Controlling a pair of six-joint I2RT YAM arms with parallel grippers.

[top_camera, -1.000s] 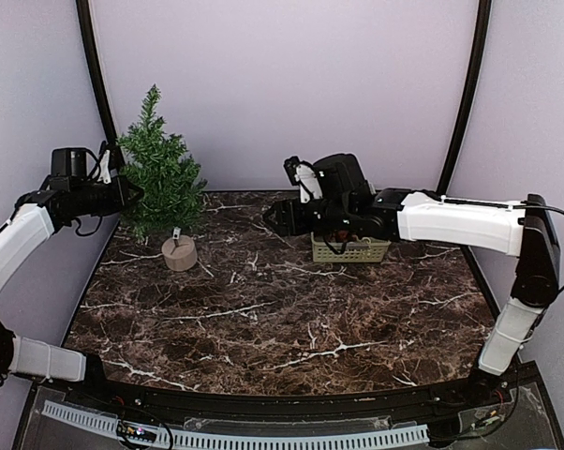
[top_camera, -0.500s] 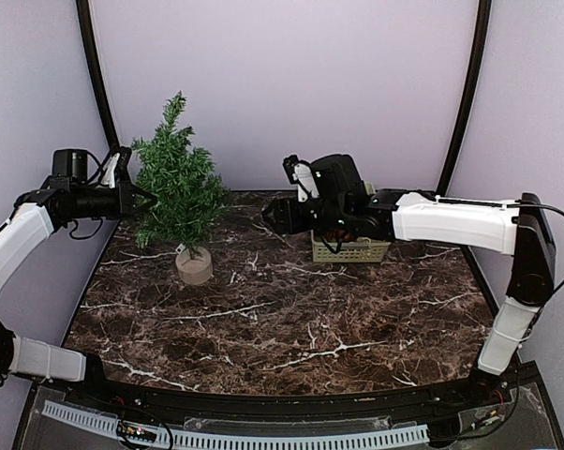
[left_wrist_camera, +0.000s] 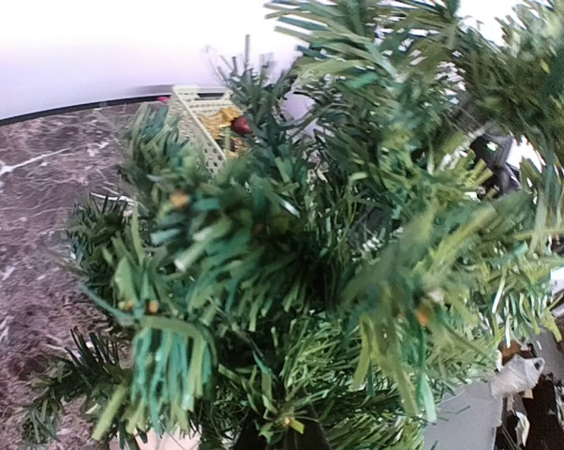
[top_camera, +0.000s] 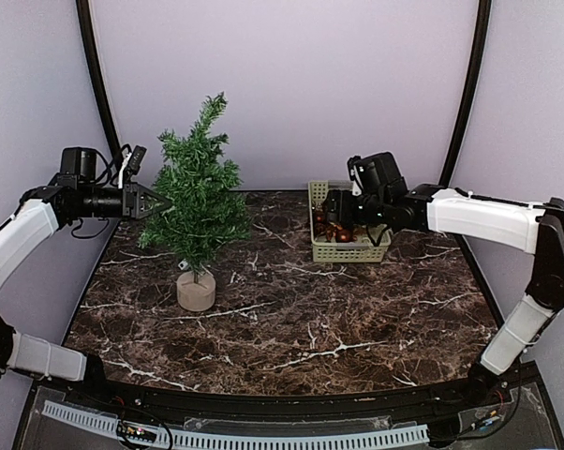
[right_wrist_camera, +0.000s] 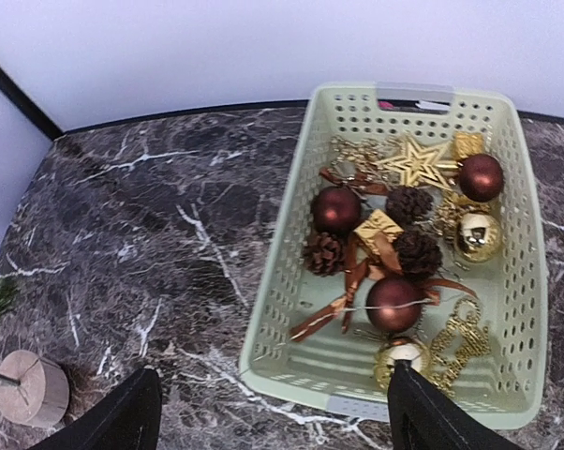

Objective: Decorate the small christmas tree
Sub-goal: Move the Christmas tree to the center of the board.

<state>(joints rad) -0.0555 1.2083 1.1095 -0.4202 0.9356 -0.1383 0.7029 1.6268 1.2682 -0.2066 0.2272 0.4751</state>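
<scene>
Tree: the small christmas tree point(top_camera: 200, 202) stands upright on its stump base point(top_camera: 196, 292), left of centre in the top view. It has slid nearer and rightward from the far-left corner.
Left gripper: the left gripper point(top_camera: 156, 202) is clenched on a side branch, buried in needles, and has dragged the tree along.
Right gripper: the right gripper point(right_wrist_camera: 277, 417) has pulled back from mid-table, fingers spread wide and empty.
Basket: the pale-green basket point(right_wrist_camera: 284, 281) lies beneath it, holding red baubles point(right_wrist_camera: 336, 208), a gold star point(right_wrist_camera: 418, 161) and pine cones point(right_wrist_camera: 324, 251).
Meaning: the tree seems positioned, and picking an ornament likely comes next.
</scene>
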